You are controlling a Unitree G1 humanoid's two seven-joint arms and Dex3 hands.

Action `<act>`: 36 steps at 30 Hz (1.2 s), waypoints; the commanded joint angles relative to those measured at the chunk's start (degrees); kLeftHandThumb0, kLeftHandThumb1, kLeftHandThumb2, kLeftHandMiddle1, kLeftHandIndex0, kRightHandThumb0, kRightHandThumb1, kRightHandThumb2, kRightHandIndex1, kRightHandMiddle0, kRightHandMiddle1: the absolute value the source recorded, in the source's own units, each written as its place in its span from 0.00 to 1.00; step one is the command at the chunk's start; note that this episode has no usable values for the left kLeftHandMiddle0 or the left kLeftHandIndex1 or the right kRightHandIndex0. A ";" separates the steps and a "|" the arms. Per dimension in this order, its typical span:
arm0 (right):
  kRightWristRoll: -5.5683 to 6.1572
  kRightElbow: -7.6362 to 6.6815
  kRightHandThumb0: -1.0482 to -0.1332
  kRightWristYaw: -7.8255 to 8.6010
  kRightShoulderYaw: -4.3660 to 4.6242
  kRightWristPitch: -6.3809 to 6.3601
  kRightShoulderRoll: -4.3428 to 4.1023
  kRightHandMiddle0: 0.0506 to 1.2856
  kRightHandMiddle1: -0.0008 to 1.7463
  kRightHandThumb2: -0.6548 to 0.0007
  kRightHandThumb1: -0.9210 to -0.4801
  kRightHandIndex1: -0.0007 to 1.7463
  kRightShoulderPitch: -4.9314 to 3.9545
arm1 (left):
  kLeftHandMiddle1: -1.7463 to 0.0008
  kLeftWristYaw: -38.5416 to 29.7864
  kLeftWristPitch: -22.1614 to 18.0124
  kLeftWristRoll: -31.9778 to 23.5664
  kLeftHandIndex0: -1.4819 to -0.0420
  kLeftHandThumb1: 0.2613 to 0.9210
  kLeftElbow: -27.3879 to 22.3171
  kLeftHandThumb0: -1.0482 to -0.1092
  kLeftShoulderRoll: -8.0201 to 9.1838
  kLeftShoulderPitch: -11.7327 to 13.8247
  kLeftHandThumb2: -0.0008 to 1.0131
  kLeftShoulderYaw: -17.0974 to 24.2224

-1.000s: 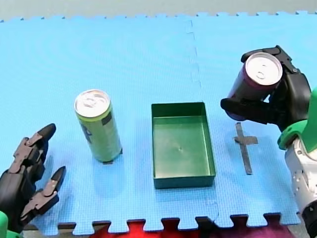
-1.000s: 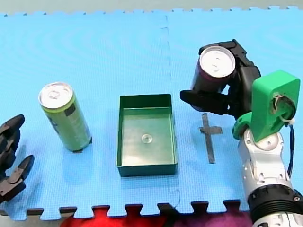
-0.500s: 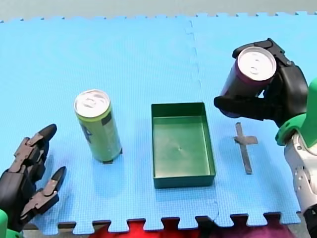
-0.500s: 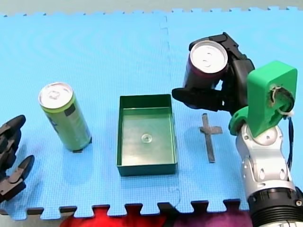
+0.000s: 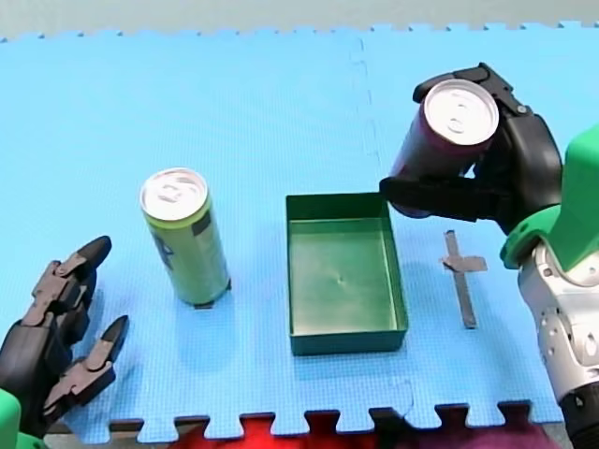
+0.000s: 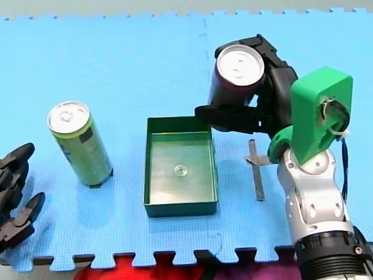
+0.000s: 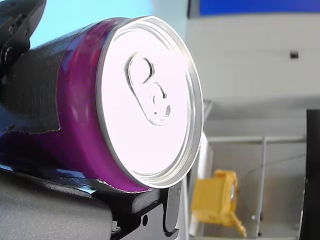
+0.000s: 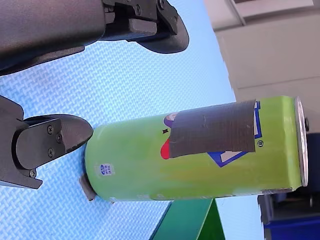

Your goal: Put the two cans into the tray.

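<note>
Purple can [image 5: 438,140] clamped in right hand [image 5: 501,173] by green tray [image 5: 348,342] — green can [image 5: 190,245] outside it, left hand [image 5: 54,348] free nearby

The right hand [image 6: 278,96] was black, with chunky jointed fingers. Its bright green wrist mount [image 6: 317,111] carried a thin black cable [image 6: 345,169]. The forearm [image 6: 309,201] was silver, with a ribbed black collar [image 6: 326,259]. The left hand [image 5: 47,351] was black too. Small screws [image 8: 50,141] dotted one fingertip [image 8: 67,134] in the second wrist view.

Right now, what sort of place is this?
Likely a robot test lab: blue interlocking foam mat, tape cross beside the tray, right hand holding a taped purple can, left hand open at the mat's front.
</note>
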 commanded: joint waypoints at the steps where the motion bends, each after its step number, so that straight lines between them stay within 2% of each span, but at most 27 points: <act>1: 0.71 0.71 0.93 0.67 0.02 -1.18 0.42 0.40 1.00 1.00 0.29 1.00 -1.25 | 1.00 0.26 0.20 -0.01 0.98 1.00 -0.27 0.00 0.09 0.13 0.56 0.04; 6: 0.57 0.81 0.94 0.74 0.45 -0.27 0.93 0.40 1.00 0.99 0.28 1.00 -1.93 | 1.00 0.56 0.06 -0.04 0.98 1.00 -0.19 0.00 0.03 0.16 0.55 0.08; 12: -0.26 1.74 0.95 0.39 1.17 -0.30 1.26 0.39 1.00 0.99 0.28 1.00 -2.38 | 1.00 0.70 -1.17 -0.32 0.98 1.00 1.16 0.00 -0.23 -0.23 0.55 0.40; 17: -0.78 1.10 0.96 -0.14 1.75 0.93 1.63 0.39 1.00 0.99 0.28 1.00 -2.26 | 1.00 -0.10 -2.83 -1.12 0.98 1.00 2.99 0.00 -0.32 -0.88 0.55 0.92; 19: -0.85 1.23 0.96 -0.28 1.86 1.39 1.82 0.39 1.00 0.99 0.28 1.00 -2.46 | 1.00 -0.50 -3.30 -1.30 0.98 1.00 3.80 0.00 -0.25 -1.23 0.55 1.09; 27: -0.62 3.58 0.96 -0.20 1.80 1.97 2.45 0.39 1.00 1.00 0.28 1.00 -3.86 | 1.00 -1.29 -4.74 -1.67 0.98 1.00 5.27 0.00 -0.40 -1.66 0.54 1.58; 31: -0.62 5.89 0.96 -0.30 1.87 1.99 3.39 0.39 1.00 1.00 0.28 1.00 -4.69 | 1.00 -1.48 -5.07 -1.76 0.98 1.00 5.71 0.00 -0.47 -1.83 0.54 1.74; 34: -0.86 8.25 0.96 -0.85 1.92 2.10 4.27 0.39 1.00 1.00 0.28 1.00 -5.27 | 0.99 -1.57 -5.27 -1.90 0.98 1.00 5.88 0.00 -0.59 -1.87 0.53 1.87; 36: -1.06 9.82 0.97 -1.19 1.85 1.74 4.60 0.39 1.00 1.00 0.28 1.00 -5.77 | 0.99 -1.60 -5.43 -1.98 0.98 1.00 5.97 0.00 -0.68 -1.86 0.53 1.96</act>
